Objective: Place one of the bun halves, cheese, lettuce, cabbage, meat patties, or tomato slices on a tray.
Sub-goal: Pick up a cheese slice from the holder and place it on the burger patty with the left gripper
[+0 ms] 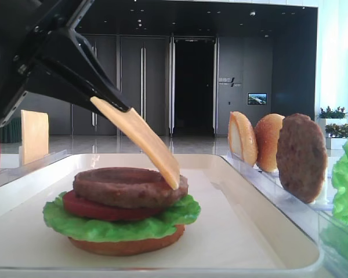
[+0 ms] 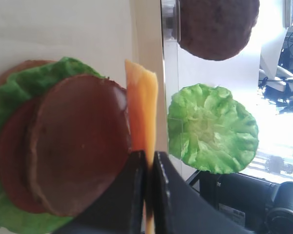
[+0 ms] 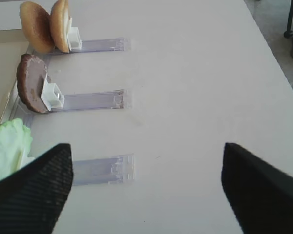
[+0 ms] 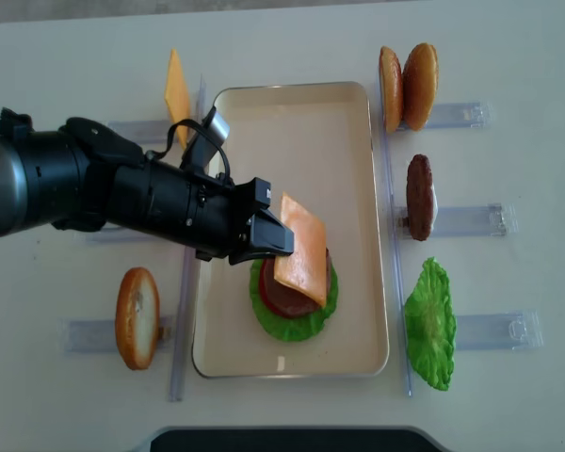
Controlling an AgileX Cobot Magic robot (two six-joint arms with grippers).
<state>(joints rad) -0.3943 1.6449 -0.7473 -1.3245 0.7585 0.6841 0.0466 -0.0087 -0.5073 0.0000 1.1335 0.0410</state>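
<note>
My left gripper (image 4: 275, 240) is shut on a thin yellow-orange cheese (image 4: 303, 250) slice by one edge. The slice slants down over a stack on the cream tray (image 4: 292, 89). In the exterior high view the cheese (image 1: 142, 139) has its lower edge at the right rim of the top meat patty (image 1: 127, 185). Under the patty lie a tomato slice (image 1: 87, 207), ruffled lettuce (image 1: 104, 226) and a flat bottom bun (image 1: 127, 246). The left wrist view shows the cheese (image 2: 142, 107) edge-on between the closed fingers. My right gripper (image 3: 146, 151) hangs open over bare table, holding nothing.
Clear racks flank the tray. On the right stand two bun halves (image 4: 407, 87), a spare patty (image 4: 419, 196) and a lettuce leaf (image 4: 431, 325). On the left are another cheese slice (image 4: 176, 92) and a bun half (image 4: 137, 317).
</note>
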